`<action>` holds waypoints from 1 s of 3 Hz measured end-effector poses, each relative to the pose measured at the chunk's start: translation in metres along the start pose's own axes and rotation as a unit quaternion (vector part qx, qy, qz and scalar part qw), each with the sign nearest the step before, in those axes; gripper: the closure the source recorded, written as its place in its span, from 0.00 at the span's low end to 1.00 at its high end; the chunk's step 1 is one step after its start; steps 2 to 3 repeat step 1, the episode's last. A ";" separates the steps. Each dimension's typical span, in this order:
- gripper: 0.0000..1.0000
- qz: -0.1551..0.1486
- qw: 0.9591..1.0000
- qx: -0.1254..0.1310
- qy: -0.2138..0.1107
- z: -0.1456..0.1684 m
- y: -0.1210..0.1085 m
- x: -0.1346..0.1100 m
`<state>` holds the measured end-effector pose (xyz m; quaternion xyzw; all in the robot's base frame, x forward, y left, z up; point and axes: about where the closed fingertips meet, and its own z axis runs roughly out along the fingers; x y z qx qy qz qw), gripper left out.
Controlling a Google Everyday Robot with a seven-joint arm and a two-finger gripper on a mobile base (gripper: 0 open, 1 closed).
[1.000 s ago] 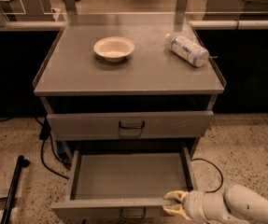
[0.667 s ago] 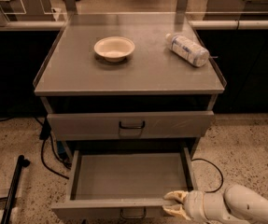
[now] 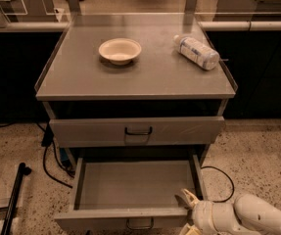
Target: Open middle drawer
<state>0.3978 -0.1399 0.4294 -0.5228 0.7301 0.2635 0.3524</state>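
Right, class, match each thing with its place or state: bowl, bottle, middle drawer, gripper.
Things:
1. bowl
2. bottle
3. middle drawer
4. gripper

Places or states:
a. pulled out, nothing inside
b. low down, at the open drawer's front right corner
c. lying on its side on the cabinet top, right part
d. standing upright on the cabinet top, left of centre

Pairs: 1-d, 2-c, 3-a, 4-b.

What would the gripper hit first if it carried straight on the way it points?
The gripper, low right by the pulled-out middle drawer, points left; it would probably meet that drawer's front right corner first, though depth is unclear.
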 end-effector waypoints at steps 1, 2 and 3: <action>0.00 0.000 1.000 0.000 0.000 0.000 0.000 0.000; 0.00 0.000 1.000 0.000 0.000 0.000 0.000 0.000; 0.00 0.000 1.000 0.000 0.000 0.000 0.000 0.000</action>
